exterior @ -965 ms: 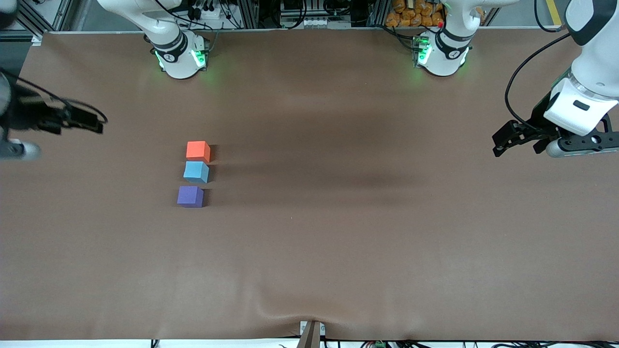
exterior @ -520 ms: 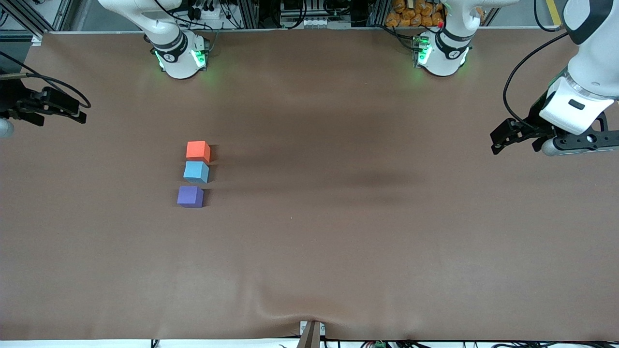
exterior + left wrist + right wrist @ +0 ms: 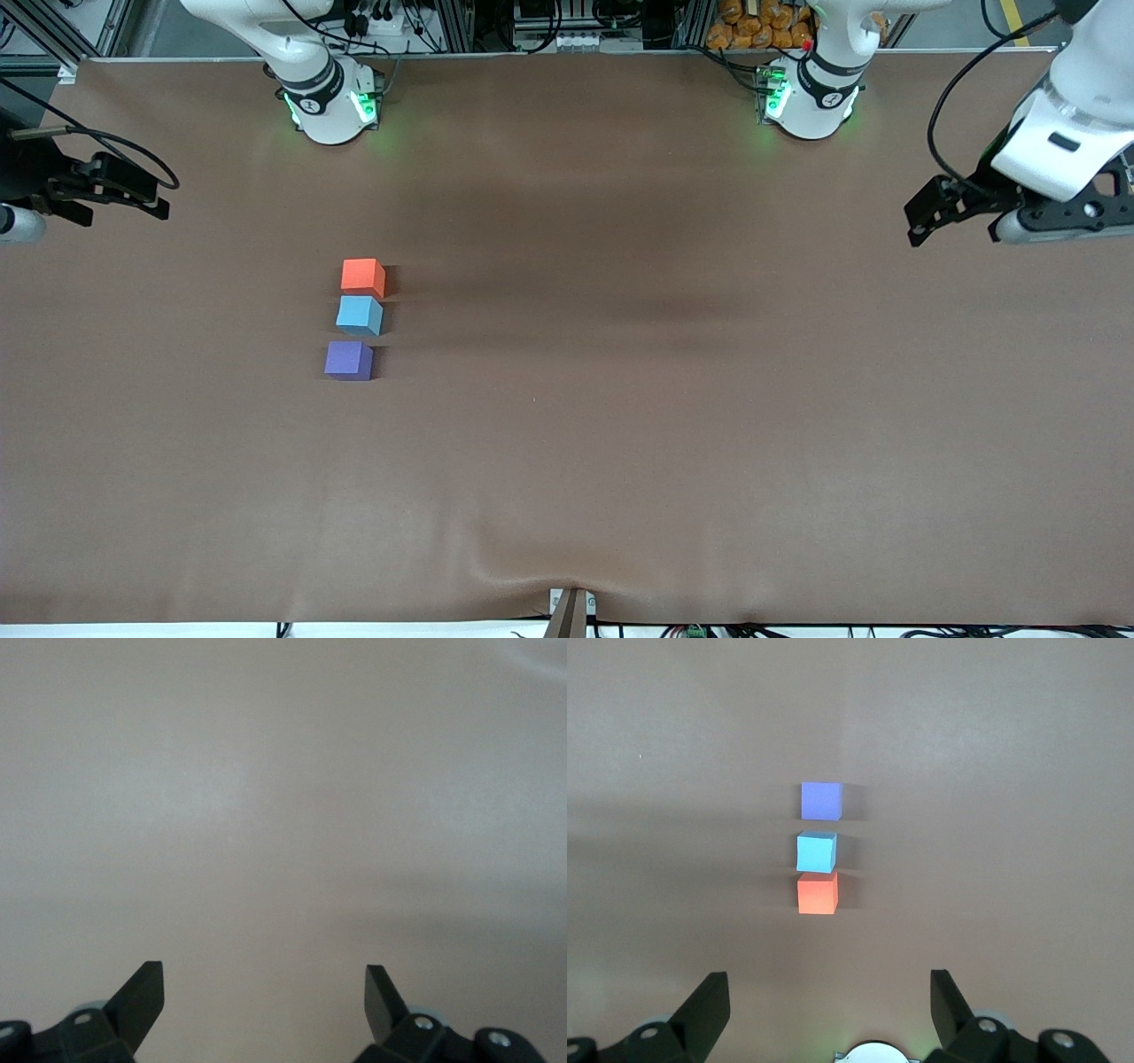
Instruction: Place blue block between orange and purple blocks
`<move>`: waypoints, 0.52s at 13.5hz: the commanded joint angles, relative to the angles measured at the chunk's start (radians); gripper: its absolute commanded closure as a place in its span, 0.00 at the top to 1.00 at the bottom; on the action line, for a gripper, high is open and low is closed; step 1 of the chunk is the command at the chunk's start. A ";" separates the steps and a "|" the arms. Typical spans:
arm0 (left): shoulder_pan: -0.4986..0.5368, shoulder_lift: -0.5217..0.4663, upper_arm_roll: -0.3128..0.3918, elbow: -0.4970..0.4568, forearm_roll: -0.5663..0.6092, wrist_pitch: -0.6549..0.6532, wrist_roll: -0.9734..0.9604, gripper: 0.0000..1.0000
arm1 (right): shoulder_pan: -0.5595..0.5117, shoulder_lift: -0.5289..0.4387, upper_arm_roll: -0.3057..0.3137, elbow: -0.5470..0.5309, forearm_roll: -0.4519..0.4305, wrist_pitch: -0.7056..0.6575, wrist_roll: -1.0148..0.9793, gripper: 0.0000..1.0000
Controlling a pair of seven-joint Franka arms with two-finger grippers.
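Note:
The orange block [image 3: 362,276], the blue block [image 3: 359,315] and the purple block [image 3: 348,360] lie in a short row on the brown table, toward the right arm's end. The blue block is in the middle, close against the orange one, with a small gap to the purple one. The right wrist view shows the same row: purple [image 3: 821,801], blue [image 3: 816,851], orange [image 3: 818,893]. My right gripper [image 3: 158,199] [image 3: 830,1001] is open and empty, up over the table's right-arm end, apart from the blocks. My left gripper [image 3: 921,223] is open and empty over the left arm's end [image 3: 264,992].
The brown table cover [image 3: 620,399] has a wrinkle at its edge nearest the front camera. The two arm bases [image 3: 330,106] [image 3: 811,102] stand at the table's edge farthest from that camera. The left wrist view shows only bare table [image 3: 283,815].
The right gripper has drawn away toward its end of the table and settled there. The left gripper has shifted toward the robots' edge of the table. The blocks have not moved.

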State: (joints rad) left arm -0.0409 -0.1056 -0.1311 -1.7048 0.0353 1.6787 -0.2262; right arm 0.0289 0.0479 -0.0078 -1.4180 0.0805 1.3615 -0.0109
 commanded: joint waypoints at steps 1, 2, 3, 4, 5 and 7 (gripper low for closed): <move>0.015 -0.014 -0.007 0.048 0.018 -0.103 0.015 1.00 | -0.021 -0.037 0.017 -0.042 -0.015 0.014 -0.032 1.00; 0.018 -0.023 -0.008 0.050 0.018 -0.111 0.022 1.00 | -0.026 -0.037 0.012 -0.044 -0.015 0.017 -0.064 1.00; 0.018 -0.034 -0.008 0.047 0.018 -0.114 0.053 1.00 | -0.029 -0.037 0.011 -0.045 -0.015 0.019 -0.079 1.00; 0.024 -0.045 -0.007 0.042 0.017 -0.126 0.098 1.00 | -0.027 -0.039 0.011 -0.045 -0.013 0.019 -0.080 1.00; 0.051 -0.048 -0.007 0.042 0.012 -0.140 0.143 1.00 | -0.027 -0.039 0.011 -0.045 -0.013 0.019 -0.080 1.00; 0.088 -0.046 -0.008 0.048 -0.032 -0.140 0.172 1.00 | -0.030 -0.037 0.011 -0.045 -0.013 0.016 -0.080 1.00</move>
State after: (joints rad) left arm 0.0067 -0.1418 -0.1306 -1.6654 0.0313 1.5590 -0.1017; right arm 0.0177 0.0465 -0.0097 -1.4254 0.0758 1.3659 -0.0709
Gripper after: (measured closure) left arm 0.000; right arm 0.000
